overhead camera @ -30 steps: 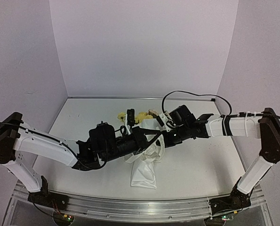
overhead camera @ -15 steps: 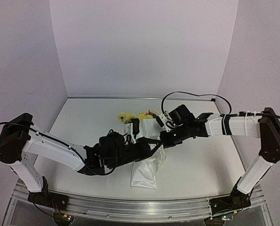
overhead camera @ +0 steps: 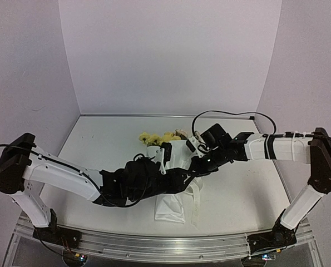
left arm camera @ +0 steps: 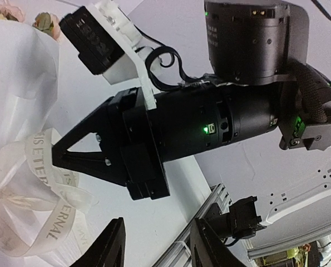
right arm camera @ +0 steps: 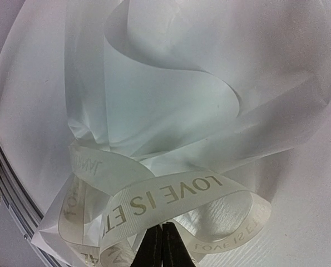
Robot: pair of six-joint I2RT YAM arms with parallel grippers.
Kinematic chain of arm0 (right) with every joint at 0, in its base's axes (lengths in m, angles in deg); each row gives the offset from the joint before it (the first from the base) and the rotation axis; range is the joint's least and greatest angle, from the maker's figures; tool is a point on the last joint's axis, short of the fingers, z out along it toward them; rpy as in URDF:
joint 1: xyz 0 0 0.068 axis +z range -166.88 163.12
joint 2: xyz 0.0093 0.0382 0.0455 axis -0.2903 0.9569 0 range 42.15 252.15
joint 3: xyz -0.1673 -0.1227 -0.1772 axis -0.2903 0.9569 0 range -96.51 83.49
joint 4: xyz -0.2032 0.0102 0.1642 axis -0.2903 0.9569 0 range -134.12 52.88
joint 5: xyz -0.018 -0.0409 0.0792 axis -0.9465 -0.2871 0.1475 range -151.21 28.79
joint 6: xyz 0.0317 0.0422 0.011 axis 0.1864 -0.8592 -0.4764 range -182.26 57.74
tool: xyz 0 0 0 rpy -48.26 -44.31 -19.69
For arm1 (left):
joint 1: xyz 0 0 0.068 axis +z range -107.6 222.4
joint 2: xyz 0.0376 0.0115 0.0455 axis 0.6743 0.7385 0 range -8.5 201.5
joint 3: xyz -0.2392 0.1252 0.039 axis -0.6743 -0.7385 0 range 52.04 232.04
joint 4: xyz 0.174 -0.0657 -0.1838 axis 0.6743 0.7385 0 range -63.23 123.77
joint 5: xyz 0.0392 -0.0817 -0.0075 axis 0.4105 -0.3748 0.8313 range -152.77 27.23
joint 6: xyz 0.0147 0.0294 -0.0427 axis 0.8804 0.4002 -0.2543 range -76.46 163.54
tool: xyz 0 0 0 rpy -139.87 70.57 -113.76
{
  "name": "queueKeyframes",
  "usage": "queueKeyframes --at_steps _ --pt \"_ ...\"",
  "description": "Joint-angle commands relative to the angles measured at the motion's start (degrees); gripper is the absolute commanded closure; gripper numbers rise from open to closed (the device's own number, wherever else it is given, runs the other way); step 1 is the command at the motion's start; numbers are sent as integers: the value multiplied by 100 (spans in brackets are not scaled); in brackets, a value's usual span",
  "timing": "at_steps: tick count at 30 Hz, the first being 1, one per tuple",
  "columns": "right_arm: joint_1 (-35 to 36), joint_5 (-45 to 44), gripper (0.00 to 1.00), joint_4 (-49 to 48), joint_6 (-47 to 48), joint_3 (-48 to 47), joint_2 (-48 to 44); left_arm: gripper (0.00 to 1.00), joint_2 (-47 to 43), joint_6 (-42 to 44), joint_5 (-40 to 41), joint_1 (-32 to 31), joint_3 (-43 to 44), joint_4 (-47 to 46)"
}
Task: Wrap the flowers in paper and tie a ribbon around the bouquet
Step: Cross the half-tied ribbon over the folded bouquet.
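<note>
One tapered bouquet (overhead camera: pixel 169 210) is lying at mid-table (overhead camera: pixel 98 144), its thin, crinkled white paper (right arm camera: pixel 171 100) curling into a cone around pale yellow flowers (overhead camera: pixel 154 137) at the far end. Ribbed cream ribbon (right arm camera: pixel 171 197) with printed lettering is looping around the narrow waist. The right gripper (right arm camera: pixel 162 242) is pinching that loop, jaws together. The left gripper (left arm camera: pixel 159 223), clamped a second ago, is spreading apart, and a ribbon tail is now trailing beside the cone.

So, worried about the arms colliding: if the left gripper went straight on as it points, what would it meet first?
Probably the right gripper, whose black body lies across the left gripper's path; depth is unclear.
</note>
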Motion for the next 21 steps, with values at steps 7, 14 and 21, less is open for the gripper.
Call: queueKeyframes --at_steps 7,14,21 --pt "681 -661 100 1057 710 -554 -594 73 -2177 1544 764 522 -1051 456" --pt "1278 -1356 100 1684 1186 -978 -403 75 -2508 2770 -770 1318 -1220 681" --pt "1414 -2217 100 1724 975 -1038 -303 75 -1919 3689 -1828 1374 -853 1081"
